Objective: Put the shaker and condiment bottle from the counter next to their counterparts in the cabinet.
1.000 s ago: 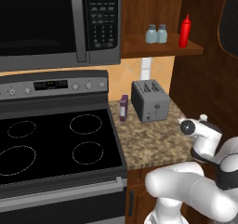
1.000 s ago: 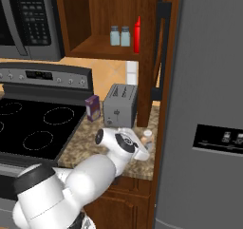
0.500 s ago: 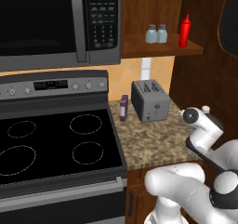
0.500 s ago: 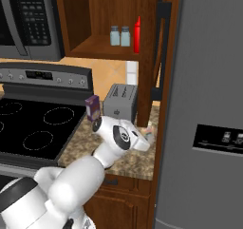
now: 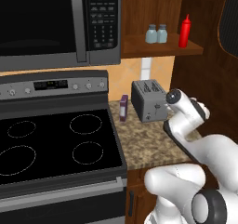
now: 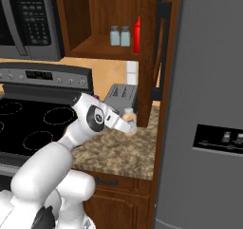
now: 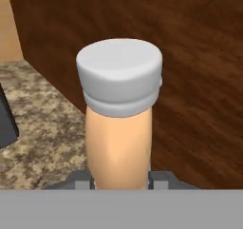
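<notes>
My gripper (image 7: pixel 119 179) is shut on the condiment bottle (image 7: pixel 118 128), a tan bottle with a pale cap that stands upright between the fingers. In the right base view the bottle (image 6: pixel 128 114) hangs above the counter (image 6: pixel 118 149), in front of the toaster's right side, with the gripper (image 6: pixel 128 127) low on it. My hand is in front of the bottle in the left base view. Two alike pale blue-grey shakers (image 5: pixel 151 34) (image 5: pixel 161 33) stand side by side on the cabinet shelf (image 5: pixel 139 47), left of the red squeeze bottle (image 5: pixel 185 31).
A grey toaster (image 5: pixel 148 100) and a purple box (image 5: pixel 123 108) stand at the back of the counter. The black stovetop (image 5: pixel 56 144) lies to the left under the microwave (image 5: pixel 56 23). A dark wooden side panel (image 7: pixel 190 81) and the grey fridge (image 6: pixel 204 104) close off the right.
The hand has risen from near the counter's right end and swung left toward the toaster, carrying the condiment bottle up off the worktop.
</notes>
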